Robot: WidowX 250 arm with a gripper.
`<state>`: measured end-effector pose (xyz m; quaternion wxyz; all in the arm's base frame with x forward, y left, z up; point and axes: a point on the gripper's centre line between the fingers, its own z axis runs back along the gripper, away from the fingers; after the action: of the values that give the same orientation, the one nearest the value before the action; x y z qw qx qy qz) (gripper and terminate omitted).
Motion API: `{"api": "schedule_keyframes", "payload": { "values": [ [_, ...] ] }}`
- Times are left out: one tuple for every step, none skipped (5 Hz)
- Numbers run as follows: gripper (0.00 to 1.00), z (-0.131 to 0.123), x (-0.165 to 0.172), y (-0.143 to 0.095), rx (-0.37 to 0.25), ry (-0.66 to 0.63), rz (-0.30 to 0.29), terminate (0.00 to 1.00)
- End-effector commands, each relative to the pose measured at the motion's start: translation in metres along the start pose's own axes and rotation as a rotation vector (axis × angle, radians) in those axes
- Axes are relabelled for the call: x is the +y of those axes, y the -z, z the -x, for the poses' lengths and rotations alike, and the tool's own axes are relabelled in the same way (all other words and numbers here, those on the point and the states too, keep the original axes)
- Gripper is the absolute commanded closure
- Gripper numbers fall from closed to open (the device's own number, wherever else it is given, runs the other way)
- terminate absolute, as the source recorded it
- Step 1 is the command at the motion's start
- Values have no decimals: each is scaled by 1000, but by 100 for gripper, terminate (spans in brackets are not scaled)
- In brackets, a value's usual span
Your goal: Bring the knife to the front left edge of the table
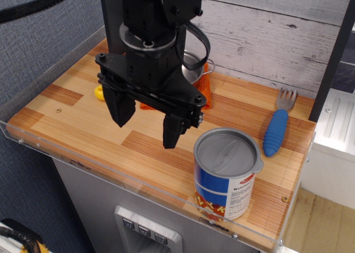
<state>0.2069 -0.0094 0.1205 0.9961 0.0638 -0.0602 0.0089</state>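
Observation:
Only a small yellow bit of the knife (100, 92) shows, lying on the striped wooden table (77, 125) at the left, just behind my gripper's left finger. The rest of the knife, blade included, is hidden behind the gripper. My black gripper (147, 120) hangs over the middle of the table with its jaws wide apart and nothing between them. Its left finger (121, 107) is right beside the yellow bit and its right finger (172, 132) points down at bare wood.
A blue-and-white tin can (226, 172) stands near the front right edge. A blue-handled grey fork (275, 130) lies at the right. A small metal pot (192, 67) sits on an orange cloth (206, 87) at the back. A clear acrylic rim (111, 178) runs along the table's edges.

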Motion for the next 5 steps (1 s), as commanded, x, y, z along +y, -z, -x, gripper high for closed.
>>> {"api": "schedule_keyframes", "payload": {
  "values": [
    [0,0,0,0,0,0,0,0],
    [0,-5,17,-3,1,-48,21,0],
    [0,-10,34,2,19,-71,11,0],
    [0,-22,58,10,16,-21,-27,0],
    [0,-38,86,28,-7,69,-9,0]
  ]
}}
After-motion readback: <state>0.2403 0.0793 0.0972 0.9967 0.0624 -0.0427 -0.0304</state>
